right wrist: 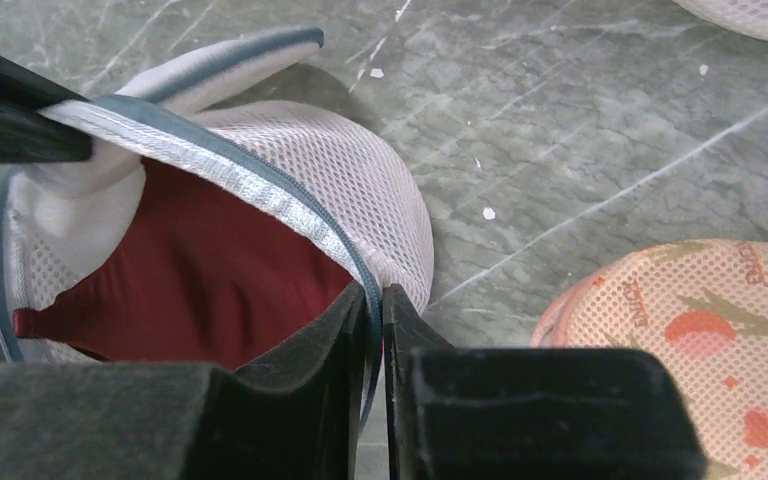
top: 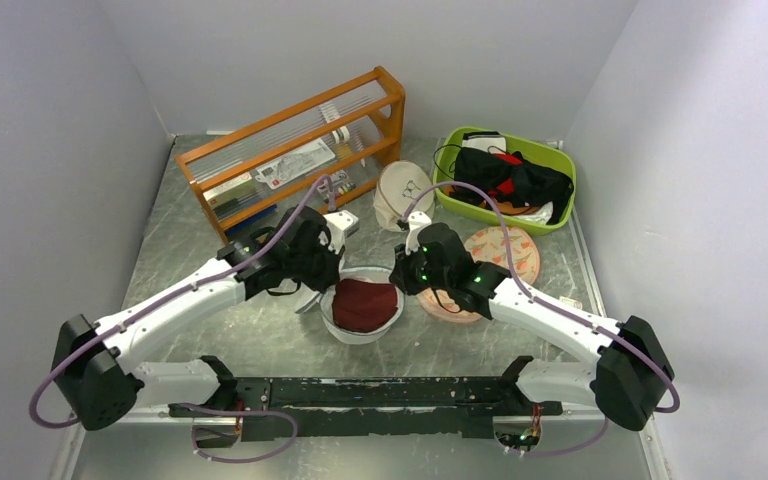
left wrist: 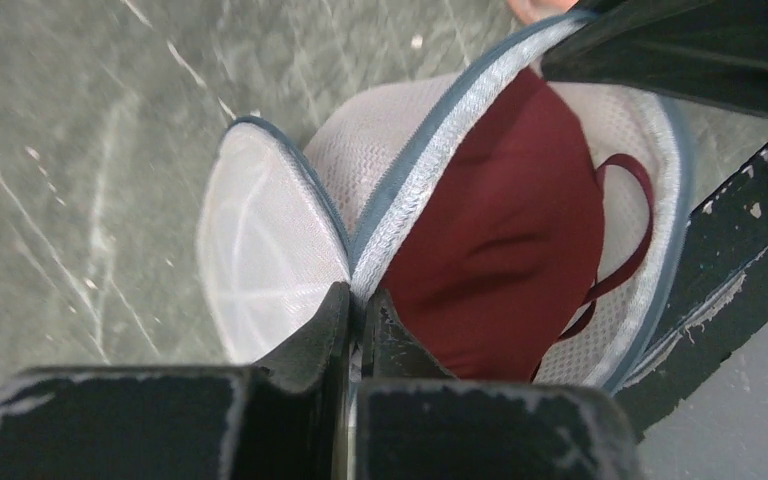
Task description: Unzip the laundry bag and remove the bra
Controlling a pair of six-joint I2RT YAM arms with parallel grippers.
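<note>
Maroon bra (top: 365, 303) sits inside the bag (top: 358, 336) at mid-table, between my two grippers. The bag mouth is open and faces up, so the bra shows from above.

Left gripper (left wrist: 360, 300): clamped tight on the bag's grey zip edge, left side.
Right gripper (right wrist: 378, 300): pinched the same way on the zip edge, opposite side.
Neither touches the bra. Both grip rim only.

In the way:
- The zip edge band runs across the bra in both wrist views and covers part of it.
- Mesh flap (left wrist: 260, 260) is folded out to the left, right beside my left fingers (left wrist: 310, 335).
- Thin maroon strap (left wrist: 640, 200) loops against the inner mesh wall on the far side.
- My own arms crowd the mouth from both sides.

Around:
- Peach pad (top: 505, 255) with orange prints is just right of the bag, partly under my right arm. Can't tell if it touches the bag.
- Cream pouch (top: 403, 195) is behind the bag, apart from it.
- Green bin (top: 450, 195) is back right, with black clothing (top: 520, 180) piled in it.
- Wooden rack (top: 295, 150) is back left, well apart.
- Everything sits on a grey marbled table (top: 210, 240).
</note>
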